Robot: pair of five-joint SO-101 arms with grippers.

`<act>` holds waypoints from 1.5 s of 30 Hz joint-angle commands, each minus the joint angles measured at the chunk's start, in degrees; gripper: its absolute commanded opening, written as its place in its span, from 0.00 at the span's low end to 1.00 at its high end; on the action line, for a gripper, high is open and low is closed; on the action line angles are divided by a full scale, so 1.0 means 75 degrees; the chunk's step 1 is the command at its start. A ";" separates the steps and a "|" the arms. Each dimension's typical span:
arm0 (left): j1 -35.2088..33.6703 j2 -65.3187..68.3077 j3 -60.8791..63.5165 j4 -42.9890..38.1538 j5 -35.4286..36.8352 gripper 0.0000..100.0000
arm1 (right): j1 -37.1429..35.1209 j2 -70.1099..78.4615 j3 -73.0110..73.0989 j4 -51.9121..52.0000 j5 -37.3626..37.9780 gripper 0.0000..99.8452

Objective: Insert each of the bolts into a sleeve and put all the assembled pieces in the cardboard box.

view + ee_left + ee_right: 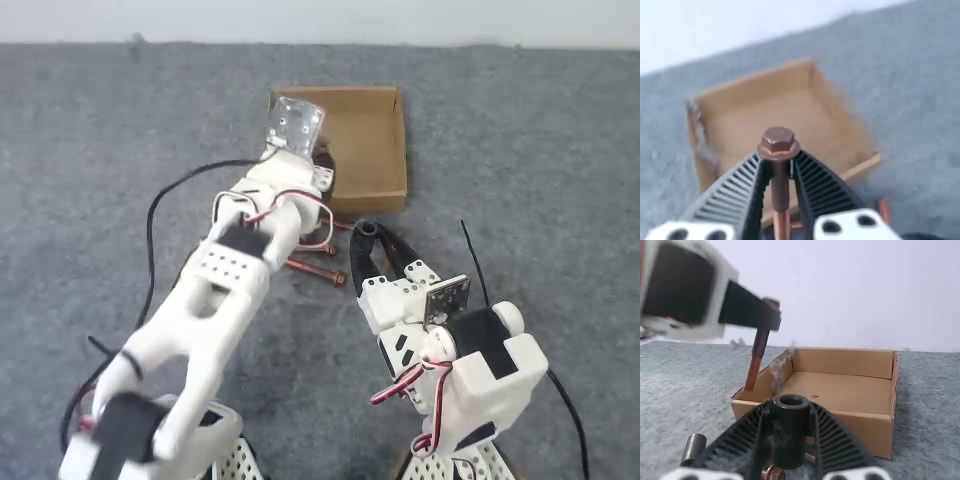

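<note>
Your table [520, 150] is covered from edge to edge in a grey, felt-like carpet, and a plain white wall [320, 18] closes off the room behind it. The cardboard box [402, 150] sits open-topped toward the far side of the table. Your left tool [779, 159] hangs over the box's near corner, pinched narrow on a copper bolt [778, 144] just under its hex head, with the shank slanting down beside the box wall. Your right tool [790, 412] sits just short of the box's near wall, closed around a black sleeve [789, 435] held upright with its bore facing up. Some loose bolts [318, 268] lie on the carpet between the two arms, and a spare sleeve [693, 447] rests on the carpet near the right tool.
</note>
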 commanded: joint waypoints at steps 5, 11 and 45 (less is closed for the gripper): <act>0.0703 -0.1934 0.0346 -0.0223 0.0621 0.01 | 0.0029 -0.0334 0.0176 -0.0135 -0.0059 0.01; 0.1055 -0.2227 0.0533 -0.0223 0.0985 0.01 | 0.0029 -0.0334 0.0176 -0.0135 -0.0059 0.01; 0.1664 -0.2204 0.1237 -0.0996 0.2098 0.01 | -0.0018 -0.0346 0.0188 0.0275 -0.0059 0.01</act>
